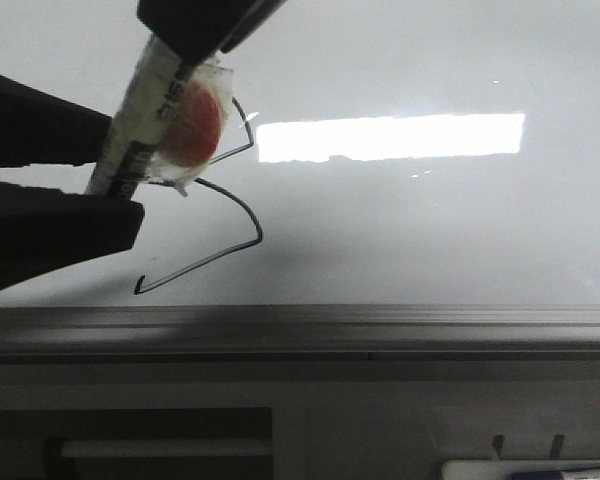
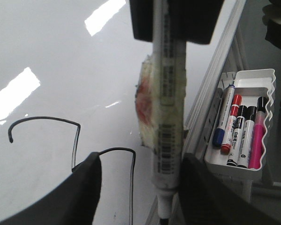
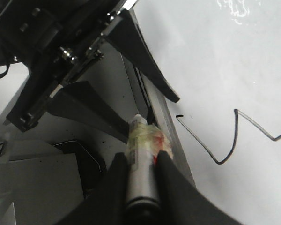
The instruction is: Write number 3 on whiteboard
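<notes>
A thin black angular number 3 (image 1: 261, 236) with a long lower tail is drawn on the glossy whiteboard (image 1: 430, 230). It also shows in the left wrist view (image 2: 132, 178) and the right wrist view (image 3: 235, 131). My right gripper (image 3: 141, 156) is shut on a white marker (image 3: 139, 161) with a red, tape-wrapped lump, and comes in from the top of the front view (image 1: 195, 20). The marker (image 1: 140, 110) slants down beside the 3. My left gripper (image 1: 125, 178) is open, and the marker (image 2: 166, 117) passes between its black fingers, close to one finger.
The board's grey metal frame (image 1: 300, 325) runs along its near edge. A white tray (image 2: 253, 77) holding several markers hangs beside the frame. A bright rectangular light reflection (image 1: 390, 137) lies on the board right of the 3.
</notes>
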